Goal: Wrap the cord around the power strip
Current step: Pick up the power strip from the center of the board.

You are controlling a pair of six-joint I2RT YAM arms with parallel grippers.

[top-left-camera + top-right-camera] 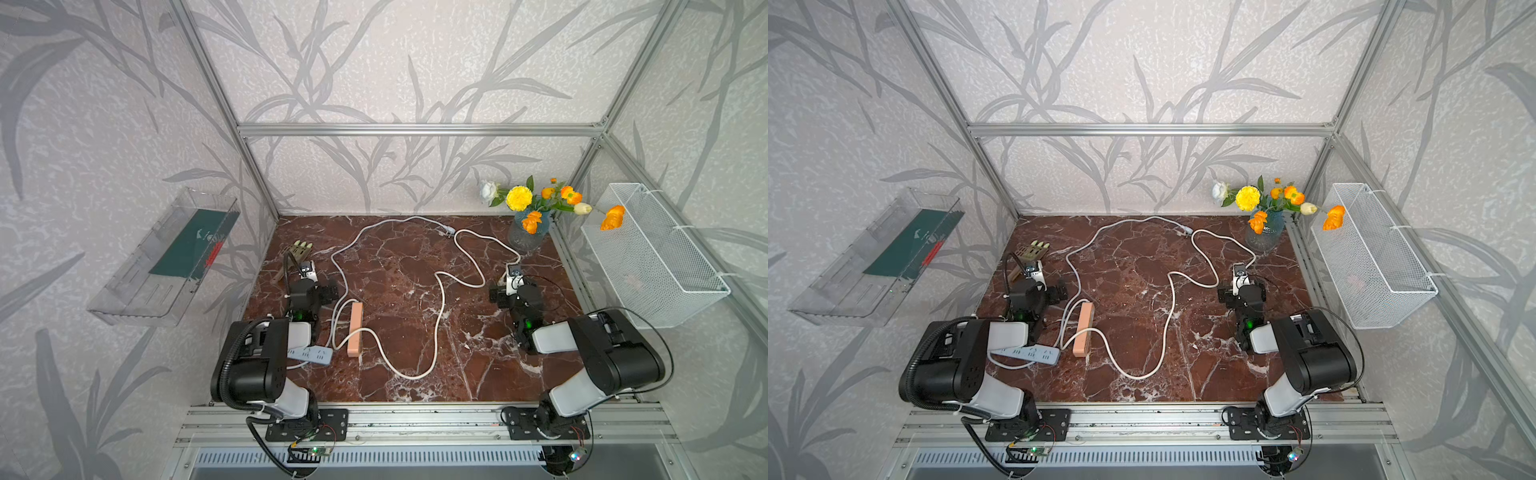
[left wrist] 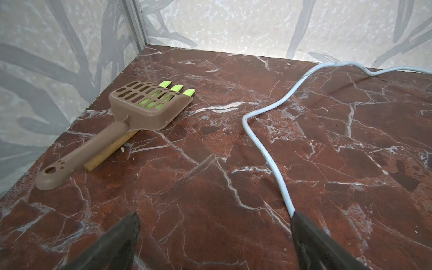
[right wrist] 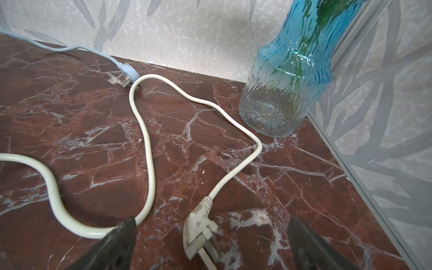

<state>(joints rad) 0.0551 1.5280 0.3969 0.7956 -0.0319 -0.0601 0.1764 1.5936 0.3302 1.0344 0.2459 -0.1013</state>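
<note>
The pink power strip is lying flat on the red bench at about 8 o'clock, just beside the left arm. A white cord is lying across it and snaking in big loops toward 2 o'clock. The white plug is resting on the bench just in front of the right pincer, whose fingers are standing wide apart and holding nothing. The left pincer is standing wide apart too, with nothing in it. A brown scoop is lying near it, in the 10 o'clock corner. A blue power strip is peeking out from under the left arm, and its pale blue cord is running up toward 12 o'clock.
</note>
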